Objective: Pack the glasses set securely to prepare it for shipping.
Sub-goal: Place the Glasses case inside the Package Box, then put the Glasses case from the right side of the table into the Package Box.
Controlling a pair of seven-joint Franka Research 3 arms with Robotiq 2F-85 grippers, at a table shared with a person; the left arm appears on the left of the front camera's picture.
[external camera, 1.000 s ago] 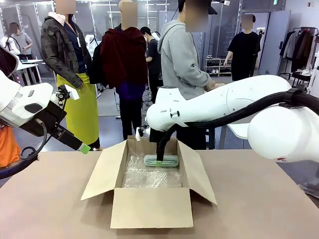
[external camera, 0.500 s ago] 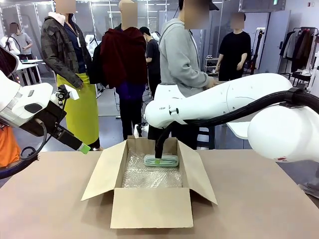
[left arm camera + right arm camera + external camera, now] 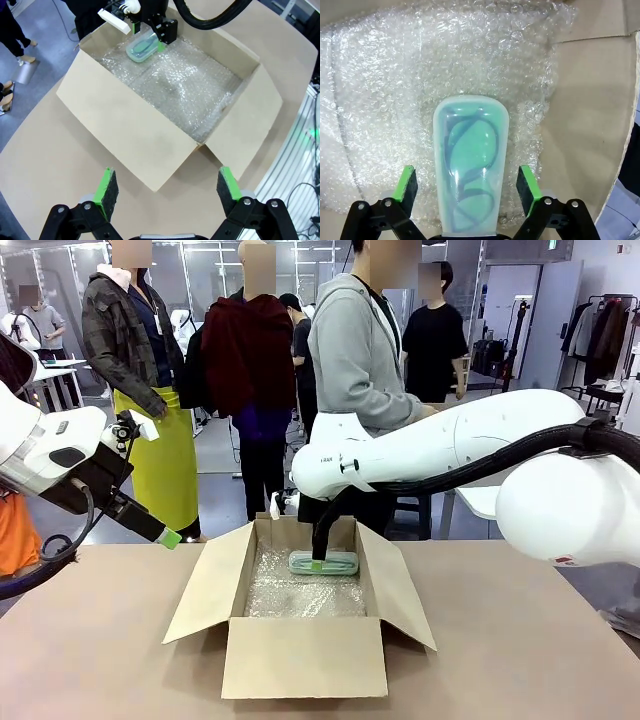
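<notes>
Mint green case [image 3: 470, 160] lies flat on bubble wrap [image 3: 380, 90] at the far end of the open cardboard box [image 3: 303, 657]. Right hand [image 3: 467, 176] is down inside the box, green pads [image 3: 408, 181] spread either side of the case with a gap showing on both sides: released, not gripping. Left hand [image 3: 167, 184] hangs above the table [image 3: 60, 165] left of the box, fingers wide apart, empty. Person in grey hoodie [image 3: 350, 350] stands at the far side.

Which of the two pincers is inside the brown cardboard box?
The right pincer, open astride the mint green oblong glasses case; the left pincer hangs open outside the brown cardboard box.
</notes>
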